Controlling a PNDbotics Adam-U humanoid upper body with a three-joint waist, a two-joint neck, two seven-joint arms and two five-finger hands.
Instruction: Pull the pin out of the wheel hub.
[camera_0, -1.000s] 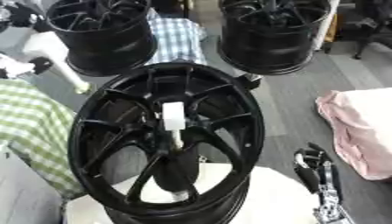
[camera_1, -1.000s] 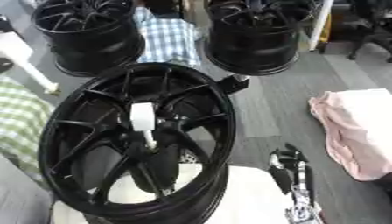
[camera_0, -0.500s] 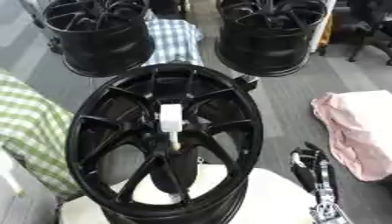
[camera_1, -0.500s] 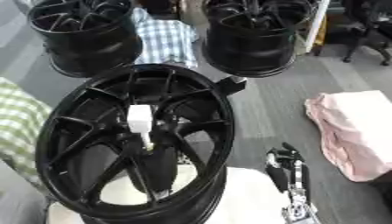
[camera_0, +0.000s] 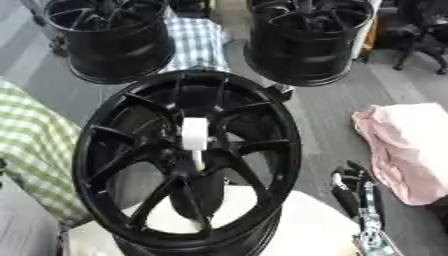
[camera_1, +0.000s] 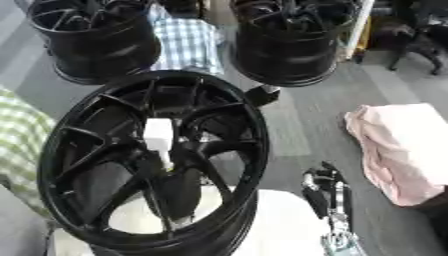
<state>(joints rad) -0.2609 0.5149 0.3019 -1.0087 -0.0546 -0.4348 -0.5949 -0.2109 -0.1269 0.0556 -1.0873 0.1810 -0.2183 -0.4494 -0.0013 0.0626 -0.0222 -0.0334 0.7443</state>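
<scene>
A black spoked wheel hub (camera_0: 114, 150) stands tilted on a white stand in the middle foreground. A white pin (camera_0: 194, 135) sticks up out of its centre, with a wider white head and a thinner stem below. My right hand (camera_0: 350, 187) hangs at the lower right, beside the hub's rim and apart from it, its dark fingers relaxed and holding nothing. The left hand shows in neither view.
Two more black wheel hubs (camera_0: 109, 35) (camera_0: 306, 37) stand at the back, with a blue checked cloth (camera_0: 197, 42) between them. A green checked cloth (camera_0: 31, 150) lies at the left. A pink cloth (camera_0: 407, 145) lies on the grey floor at the right.
The whole picture has shifted a little, so the camera has moved. The pin stays in the hub's centre and my right hand stays at the lower right.
</scene>
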